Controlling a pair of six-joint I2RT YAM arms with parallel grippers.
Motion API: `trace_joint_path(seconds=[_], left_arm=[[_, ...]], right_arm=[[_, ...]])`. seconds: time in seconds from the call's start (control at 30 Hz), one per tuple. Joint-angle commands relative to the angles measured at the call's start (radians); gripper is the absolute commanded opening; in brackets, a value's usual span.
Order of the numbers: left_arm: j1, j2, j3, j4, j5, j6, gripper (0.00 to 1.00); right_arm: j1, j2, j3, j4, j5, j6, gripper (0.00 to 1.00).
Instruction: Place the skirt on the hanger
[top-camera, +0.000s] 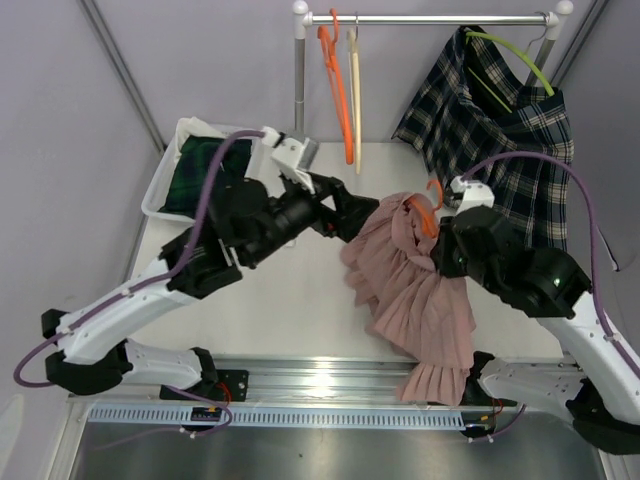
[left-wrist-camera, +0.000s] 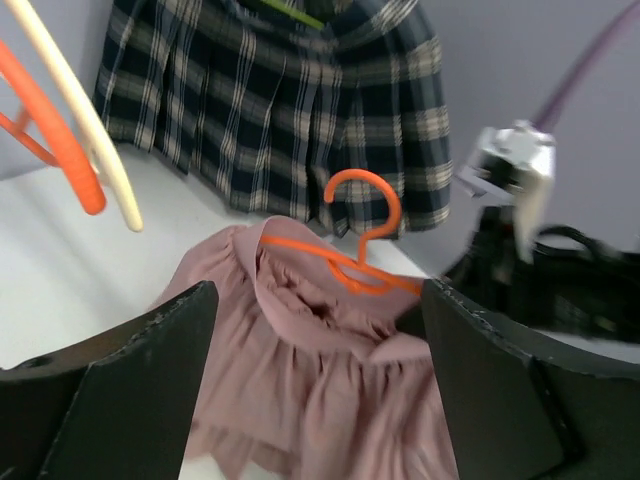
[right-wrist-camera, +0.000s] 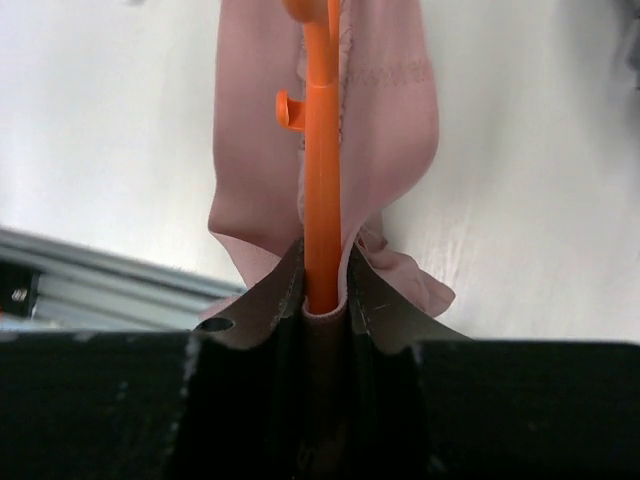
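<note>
A pink pleated skirt (top-camera: 415, 290) hangs lifted over the table middle, its hem trailing past the front edge. An orange hanger (top-camera: 430, 212) sits in its waistband, hook up. My right gripper (top-camera: 447, 232) is shut on the hanger's arm and the skirt's waist; in the right wrist view the orange bar (right-wrist-camera: 322, 180) and pink cloth (right-wrist-camera: 395, 100) are pinched between the fingers. My left gripper (top-camera: 345, 212) is open, just left of the skirt's top. In the left wrist view the skirt (left-wrist-camera: 300, 370) and hanger (left-wrist-camera: 365, 250) lie between its spread fingers (left-wrist-camera: 130, 390).
A clothes rail (top-camera: 430, 18) at the back holds an orange hanger (top-camera: 338, 90), a cream hanger (top-camera: 354, 95) and a plaid skirt (top-camera: 500, 125) on a green hanger. A white bin (top-camera: 165, 175) with dark green plaid cloth stands at the far left.
</note>
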Motion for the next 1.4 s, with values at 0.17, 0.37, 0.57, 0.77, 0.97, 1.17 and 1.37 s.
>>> trace_joint_path(seconds=[0.17,0.37,0.57,0.77,0.97,1.17,1.37], left_arm=[[0.004,-0.192,-0.034,0.014,-0.017,-0.013,0.87],[0.004,-0.28,-0.104,-0.029,-0.022,-0.016,0.87],[0.006,-0.344,-0.164,-0.043,-0.017,-0.025,0.88],[0.004,-0.364,-0.185,-0.046,0.0,-0.024,0.88],[0.004,-0.372,-0.181,-0.064,-0.02,-0.004,0.88],[0.004,-0.372,-0.164,-0.078,-0.029,0.008,0.88],[0.004,-0.375,-0.17,-0.084,-0.042,0.004,0.88]], right_arm=[[-0.61,0.101,0.122,0.344,-0.583,-0.269,0.0],[-0.84,0.243,0.259,0.51,-0.937,-0.258,0.0],[-0.937,0.406,0.551,0.521,-1.019,-0.215,0.0],[-0.96,0.595,0.809,0.55,-0.987,-0.166,0.0],[-0.978,0.725,0.943,0.611,-0.956,-0.108,0.0],[-0.986,0.789,0.929,0.708,-0.916,-0.091,0.0],[-0.989,0.839,0.943,0.674,-0.909,-0.094,0.0]])
